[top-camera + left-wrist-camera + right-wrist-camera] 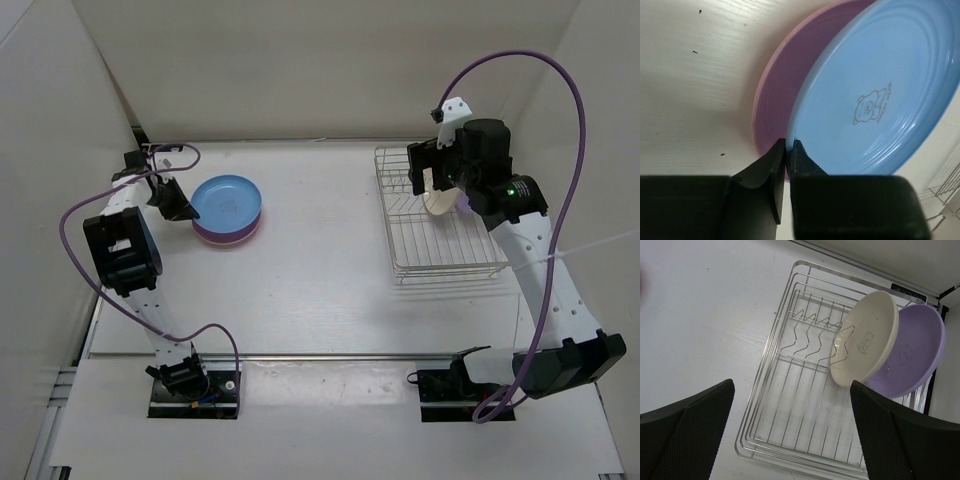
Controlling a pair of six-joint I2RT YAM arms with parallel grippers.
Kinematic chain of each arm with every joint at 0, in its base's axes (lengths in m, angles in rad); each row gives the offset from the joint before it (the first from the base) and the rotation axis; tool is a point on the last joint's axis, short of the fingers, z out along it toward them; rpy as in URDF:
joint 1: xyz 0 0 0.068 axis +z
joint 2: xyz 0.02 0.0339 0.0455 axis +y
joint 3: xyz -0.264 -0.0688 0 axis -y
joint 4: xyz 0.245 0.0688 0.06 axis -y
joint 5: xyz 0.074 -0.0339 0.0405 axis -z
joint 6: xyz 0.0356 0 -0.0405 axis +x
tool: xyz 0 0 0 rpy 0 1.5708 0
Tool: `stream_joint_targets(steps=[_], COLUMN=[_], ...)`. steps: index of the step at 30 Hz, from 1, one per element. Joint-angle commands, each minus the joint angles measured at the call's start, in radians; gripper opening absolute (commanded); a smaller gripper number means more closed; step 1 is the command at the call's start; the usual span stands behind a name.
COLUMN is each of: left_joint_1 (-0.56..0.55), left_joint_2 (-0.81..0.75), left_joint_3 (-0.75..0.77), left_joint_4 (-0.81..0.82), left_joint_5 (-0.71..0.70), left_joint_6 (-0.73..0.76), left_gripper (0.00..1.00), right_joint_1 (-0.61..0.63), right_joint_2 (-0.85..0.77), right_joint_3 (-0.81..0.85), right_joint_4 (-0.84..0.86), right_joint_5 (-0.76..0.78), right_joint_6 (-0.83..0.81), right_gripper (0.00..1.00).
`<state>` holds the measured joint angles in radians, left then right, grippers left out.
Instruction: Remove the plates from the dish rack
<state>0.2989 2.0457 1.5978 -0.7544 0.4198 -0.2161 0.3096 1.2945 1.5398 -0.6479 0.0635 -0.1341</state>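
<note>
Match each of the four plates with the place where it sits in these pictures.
Column 1
1. blue plate
2. pink plate
3. cream plate
4. lavender plate

Column 2
A. flat on the table, under another plate
B. upright at one end of the dish rack
C. lying on top of another plate
D. upright in the dish rack, beside the empty prongs

Pairs: 1-C, 2-A, 3-D, 4-B
</note>
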Motion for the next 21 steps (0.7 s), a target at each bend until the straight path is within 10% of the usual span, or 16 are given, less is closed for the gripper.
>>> stream_joint_targets(steps=[1, 13, 21], left_joint_1=[0.005, 0.005, -0.017], left_joint_2=[-0.002, -0.012, -0.039], left_joint_3=[0.005, -0.004, -0.015], left_joint_4=[0.018, 0.007, -0.014], left_joint_5=[0.007, 0.008, -0.001], left_joint_6=[-0.005, -0.005, 0.030], left_gripper=[0.22, 0.33, 0.73], right_joint_1=[-0.003, -0.003, -0.003], right_joint_2=[-0.029, -0.029, -0.038], right_joint_3=[-0.009, -0.009, -0.009], right_joint_4=[0.040, 0.040, 0.040], right_joint_5=[-0.011, -0.021, -0.030], right_joint_6=[0.005, 0.005, 0.005], right_gripper=[0.99, 0.99, 0.99])
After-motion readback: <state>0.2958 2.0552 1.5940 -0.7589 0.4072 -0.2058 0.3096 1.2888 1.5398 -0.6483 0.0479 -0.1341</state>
